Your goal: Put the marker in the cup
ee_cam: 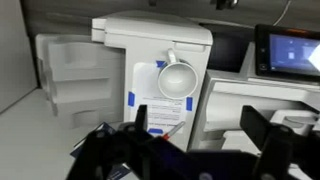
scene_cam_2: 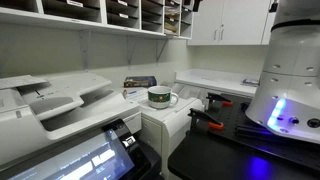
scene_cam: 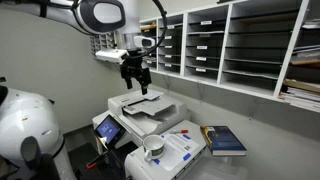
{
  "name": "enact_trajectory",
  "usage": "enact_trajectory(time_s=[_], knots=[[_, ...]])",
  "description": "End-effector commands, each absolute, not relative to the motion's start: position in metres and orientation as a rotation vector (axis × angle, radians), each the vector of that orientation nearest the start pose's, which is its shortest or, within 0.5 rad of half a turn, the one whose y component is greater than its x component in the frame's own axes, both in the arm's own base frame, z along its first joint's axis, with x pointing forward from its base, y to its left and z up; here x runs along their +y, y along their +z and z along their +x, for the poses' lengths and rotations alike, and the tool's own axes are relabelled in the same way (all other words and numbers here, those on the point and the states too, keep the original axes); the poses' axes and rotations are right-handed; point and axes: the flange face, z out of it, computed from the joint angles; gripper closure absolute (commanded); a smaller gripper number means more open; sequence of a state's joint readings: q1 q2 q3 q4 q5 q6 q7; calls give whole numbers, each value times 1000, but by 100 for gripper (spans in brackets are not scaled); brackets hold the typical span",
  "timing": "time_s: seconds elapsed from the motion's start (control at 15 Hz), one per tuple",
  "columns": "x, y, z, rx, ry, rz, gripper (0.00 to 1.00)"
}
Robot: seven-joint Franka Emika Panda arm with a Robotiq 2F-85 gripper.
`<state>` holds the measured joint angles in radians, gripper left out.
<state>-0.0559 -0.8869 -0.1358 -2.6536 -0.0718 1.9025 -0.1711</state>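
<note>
The cup (scene_cam: 153,146) is small, round and white-grey. It stands on top of a white machine and also shows in an exterior view (scene_cam_2: 160,97) and in the wrist view (ee_cam: 177,78). The marker (ee_cam: 173,130), slim and light with a reddish end, lies on a taped paper sheet (ee_cam: 160,100) just beside the cup. It shows faintly in an exterior view (scene_cam: 182,131). My gripper (scene_cam: 137,75) hangs high above the printer, well apart from both. Its fingers (ee_cam: 198,120) are spread wide and empty.
A blue book (scene_cam: 225,140) lies beside the cup's machine and shows in an exterior view (scene_cam_2: 140,82). A large printer (scene_cam: 140,105) with a touchscreen (scene_cam: 107,127) stands below the gripper. Wall shelves (scene_cam: 250,45) hold paper trays.
</note>
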Motion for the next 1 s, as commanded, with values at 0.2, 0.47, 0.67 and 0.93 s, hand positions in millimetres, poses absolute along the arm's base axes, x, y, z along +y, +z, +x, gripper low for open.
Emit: enact_trajectory(time_s=[0.2,0.47,0.67,0.93], knots=[[-66,507,296,-64,-211,-3119,0],[-63,488,322,228,-268,-3123,0],[-58,451,370,461,-349,-3103,0],[-51,387,440,775,-391,-3058,0]])
